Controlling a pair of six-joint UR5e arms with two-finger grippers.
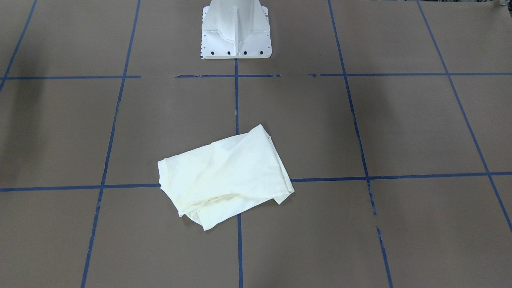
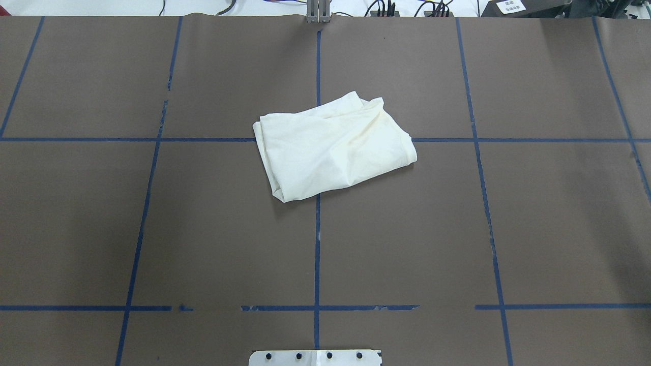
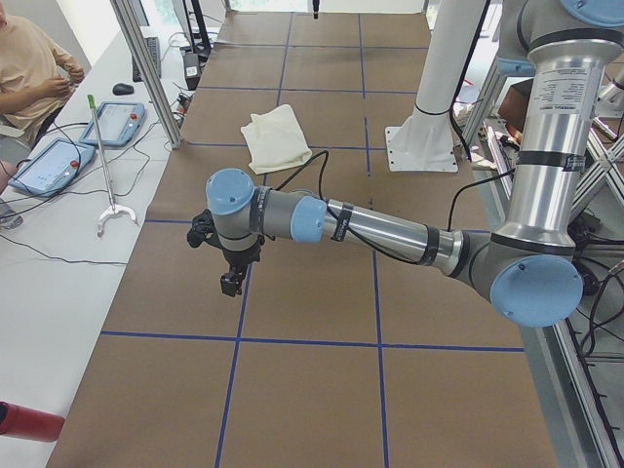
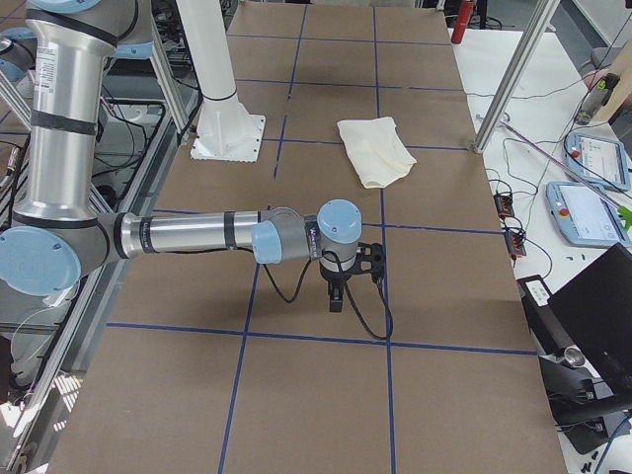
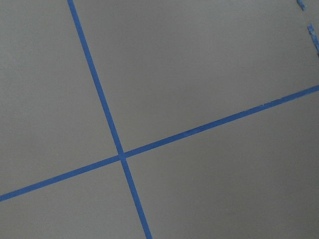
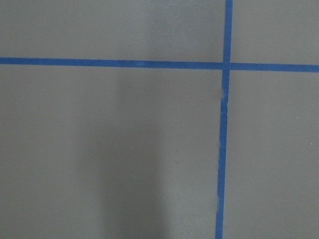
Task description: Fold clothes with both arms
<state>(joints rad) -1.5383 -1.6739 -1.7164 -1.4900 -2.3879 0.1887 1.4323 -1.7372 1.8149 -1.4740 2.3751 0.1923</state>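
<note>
The folded cream shirt (image 2: 333, 145) lies mid-frame, far from the left gripper (image 3: 231, 283) and right gripper (image 4: 336, 299); I cannot tell their openings.

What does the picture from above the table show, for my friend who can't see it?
A cream-white shirt, folded into a crumpled bundle, lies near the middle of a brown table marked with blue tape lines. No robot arms appear in this view; only the edge of the white base shows at the bottom.

Overhead, front views opposed; share shirt (image 2: 333, 147).
</note>
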